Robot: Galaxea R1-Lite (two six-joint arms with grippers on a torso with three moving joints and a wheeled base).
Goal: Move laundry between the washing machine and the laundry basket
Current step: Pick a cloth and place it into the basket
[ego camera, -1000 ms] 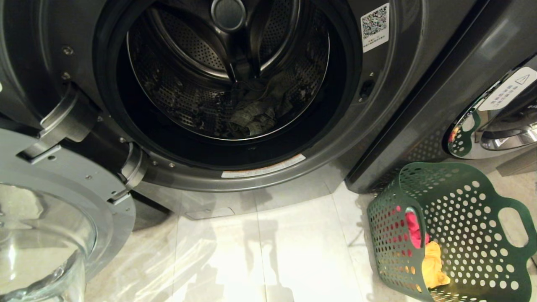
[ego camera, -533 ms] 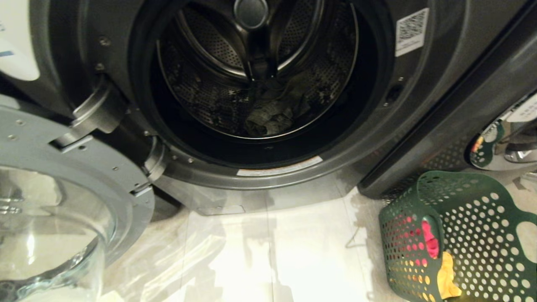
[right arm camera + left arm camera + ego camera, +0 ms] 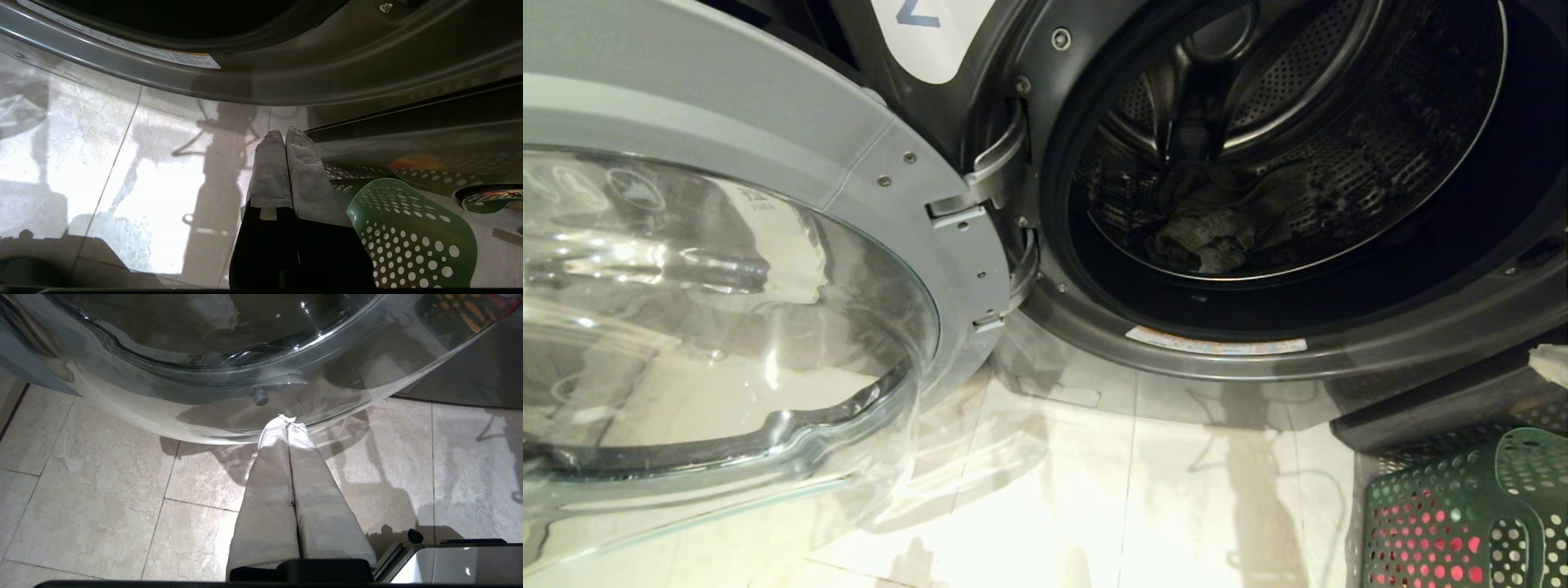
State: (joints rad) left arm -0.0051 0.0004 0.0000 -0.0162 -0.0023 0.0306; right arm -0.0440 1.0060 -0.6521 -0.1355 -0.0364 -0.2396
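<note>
The washing machine [image 3: 1339, 359] stands open, dark grey, with a white label reading 2 at the top. In its drum lies a dark grey-green garment [image 3: 1217, 237] of the laundry. The round glass door [image 3: 727, 327] swings out at the left. The green laundry basket [image 3: 1462, 523] sits on the floor at the lower right, and red cloth [image 3: 1413, 539] shows through its holes. My right gripper's tip appears at the right edge of the head view. My left gripper [image 3: 287, 419] is shut and empty, its tips just under the glass door. My right gripper [image 3: 284, 133] is shut and empty over the tiles, beside the basket [image 3: 412, 232].
Pale floor tiles [image 3: 1135, 506] lie between the door and the basket. A neighbouring dark grey machine [image 3: 429, 134] stands behind the basket. The door's hinges [image 3: 980, 196] jut out at the drum's left rim.
The whole head view has shifted: the camera has swung left, so the door now fills the left half and the basket sits at the lower right corner.
</note>
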